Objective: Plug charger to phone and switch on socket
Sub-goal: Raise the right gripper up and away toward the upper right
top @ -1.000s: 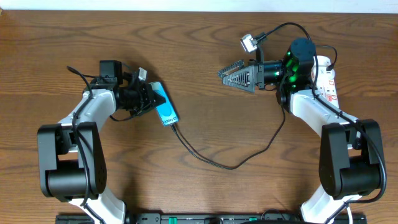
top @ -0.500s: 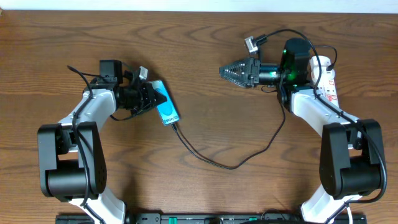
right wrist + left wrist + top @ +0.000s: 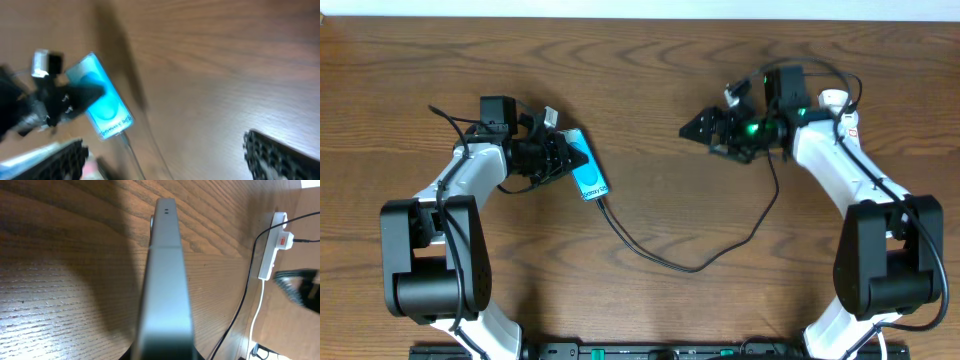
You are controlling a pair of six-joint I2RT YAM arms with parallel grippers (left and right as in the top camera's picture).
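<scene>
On the left half of the wooden table (image 3: 640, 80), the left gripper (image 3: 548, 160) is clenched on the phone (image 3: 588, 172), grasping its upper end. The phone lies at a slant, teal screen up, a little nearer the far edge than the near edge. In the left wrist view the phone (image 3: 165, 280) shows only as a long grey edge running up the middle of the frame from between the fingers.

The charger (image 3: 690, 266) meets the phone's lower end with its connector tip and seems seated there. From that end it sags in a loose curve toward the near edge across the middle of the table. It then climbs back up under the right arm toward the far right corner. The right wrist view, though blurred, also shows the thin cable (image 3: 131, 152) leaving the phone's (image 3: 102, 102) lower edge.

Right of centre, near the far edge, the right gripper (image 3: 695, 128) points left toward the phone, touching nothing. Its jaws are spread wide and it grasps nothing; its two fingers (image 3: 280, 155) sit at opposite lower corners of its own view.

The socket (image 3: 834, 99) lies by the far right corner, mostly covered by the right arm. The left wrist view shows it more plainly (image 3: 272, 245), a white strip with a red marking and a white lead (image 3: 257, 310) trailing from it.
</scene>
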